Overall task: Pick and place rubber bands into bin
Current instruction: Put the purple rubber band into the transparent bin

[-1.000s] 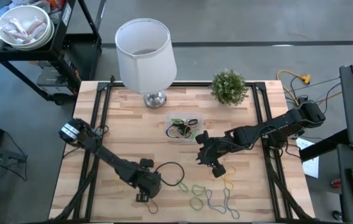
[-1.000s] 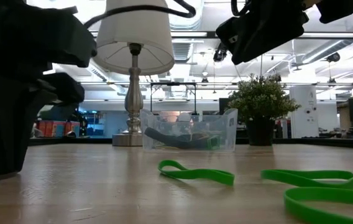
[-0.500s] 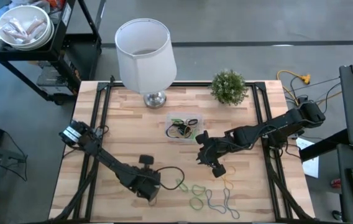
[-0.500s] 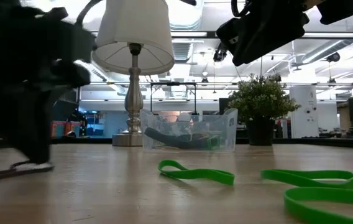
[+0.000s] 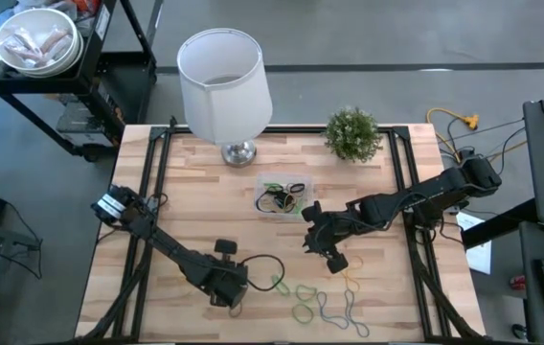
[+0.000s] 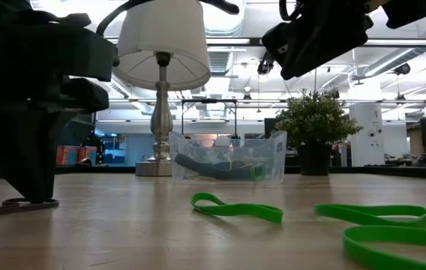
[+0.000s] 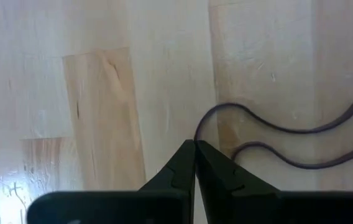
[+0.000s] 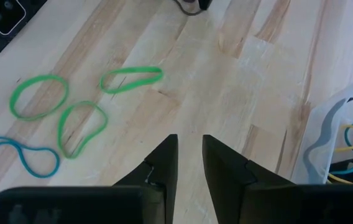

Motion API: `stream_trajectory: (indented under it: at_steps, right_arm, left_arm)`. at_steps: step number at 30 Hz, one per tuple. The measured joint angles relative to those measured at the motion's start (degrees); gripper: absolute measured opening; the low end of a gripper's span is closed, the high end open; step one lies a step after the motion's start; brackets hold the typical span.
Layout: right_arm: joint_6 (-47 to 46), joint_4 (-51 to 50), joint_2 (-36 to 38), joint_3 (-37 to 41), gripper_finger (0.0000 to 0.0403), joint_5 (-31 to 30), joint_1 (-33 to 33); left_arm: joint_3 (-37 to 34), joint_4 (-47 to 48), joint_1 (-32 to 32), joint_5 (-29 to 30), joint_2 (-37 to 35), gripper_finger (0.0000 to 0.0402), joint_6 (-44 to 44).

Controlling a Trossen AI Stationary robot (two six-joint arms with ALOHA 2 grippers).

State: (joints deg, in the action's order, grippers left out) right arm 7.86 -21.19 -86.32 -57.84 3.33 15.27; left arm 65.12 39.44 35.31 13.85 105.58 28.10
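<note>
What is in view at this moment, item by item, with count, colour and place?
rubber bands: several loose ones, green, tan and grey-blue, table's front edge; more inside the bin
dark band: one, purplish, at the left pincer's tips
bin: one, clear, table centre
lamp: one, white shade, metal base, table's back
plant: one, green, back right of the table
white bowl: one, on a black cart beyond the table's back-left corner
left pincer: shut, low at the table's front
right pincer: slightly parted, empty, raised right of the bin
</note>
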Motion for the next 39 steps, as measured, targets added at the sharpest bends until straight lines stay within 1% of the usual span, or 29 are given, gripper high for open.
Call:
stream_trajectory:
  at_steps: [8, 10, 17, 21, 25, 30, 35, 39]
  right_arm:
    - [0.02, 0.02, 0.0, 0.0, 0.0068, 0.0, 0.0]
    - [0.02, 0.04, 0.0, 0.0, 0.0068, 0.0, 0.0]
    - [0.02, 0.09, 0.0, 0.0, 0.0068, 0.02, 0.0]
    - [0.02, 0.09, 0.0, 0.0, 0.0068, 0.02, 0.0]
    - [0.02, 0.11, 0.0, 0.0, 0.0068, 0.04, 0.0]
    - [0.02, 0.11, 0.0, 0.0, 0.0068, 0.04, 0.0]
    - [-0.2, 0.13, 0.0, 0.0, 0.0068, 0.06, -0.01]
    - [-0.2, 0.13, 0.0, 0.0, 0.0068, 0.04, -0.02]
  left_arm:
    - [-0.58, -0.8, -0.41, -1.1, -0.16, 0.0003, -0.02]
    - [-0.91, -1.31, -0.58, -1.53, -0.22, 0.0013, -0.02]
    - [-1.42, -1.51, -1.15, -1.62, -0.31, 0.0071, 0.0]
    - [-1.69, -1.72, -1.57, -1.98, -0.29, 0.0081, 0.01]
    - [-1.86, -1.86, -1.72, -2.37, -0.26, 0.0072, 0.02]
    - [-2.75, -2.12, -2.29, -3.32, -0.2, 0.0046, 0.13]
    - [-3.26, -2.43, -3.42, -5.72, -0.15, 0.0024, 0.07]
    - [-3.18, -2.37, -3.39, -5.29, -0.13, 0.0003, -1.76]
